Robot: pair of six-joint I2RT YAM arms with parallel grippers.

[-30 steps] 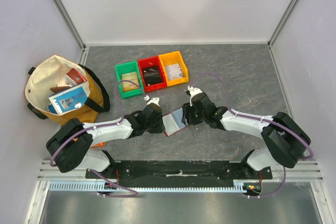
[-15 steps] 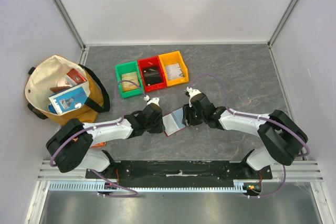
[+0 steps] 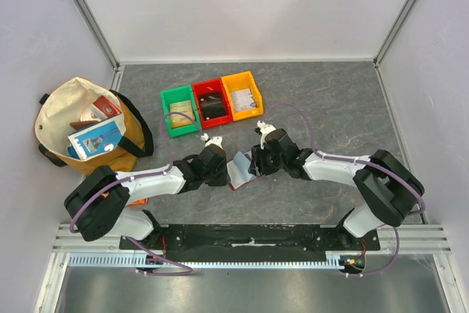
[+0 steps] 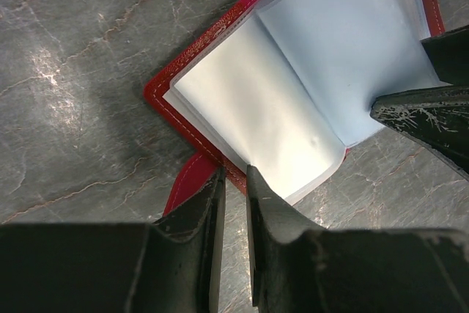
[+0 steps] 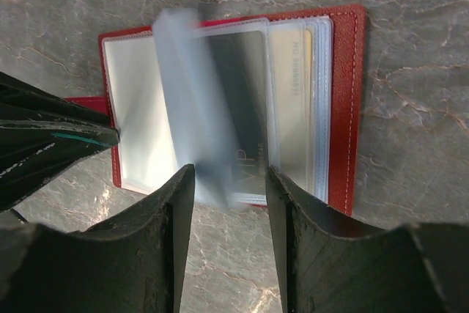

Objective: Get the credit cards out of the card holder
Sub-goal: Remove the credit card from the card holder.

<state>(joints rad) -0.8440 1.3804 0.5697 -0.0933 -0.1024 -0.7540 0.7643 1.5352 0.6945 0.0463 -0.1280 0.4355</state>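
Light, floppy card holder (image 3: 238,172) lies open at the desk's (image 3: 330,100) six o'clock. The right pincer (image 5: 229,172) gapes over slick sleeves (image 5: 183,93). The left pincer (image 4: 233,175) sits narrow at its nine o'clock edge, grip unclear. Probably best to take the stiff cards (image 5: 293,100) edgewise.

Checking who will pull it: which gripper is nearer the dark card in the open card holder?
Right. The right gripper hangs open just off one edge of the dark card; the left gripper rests on the card holder at its opposite cover edge.
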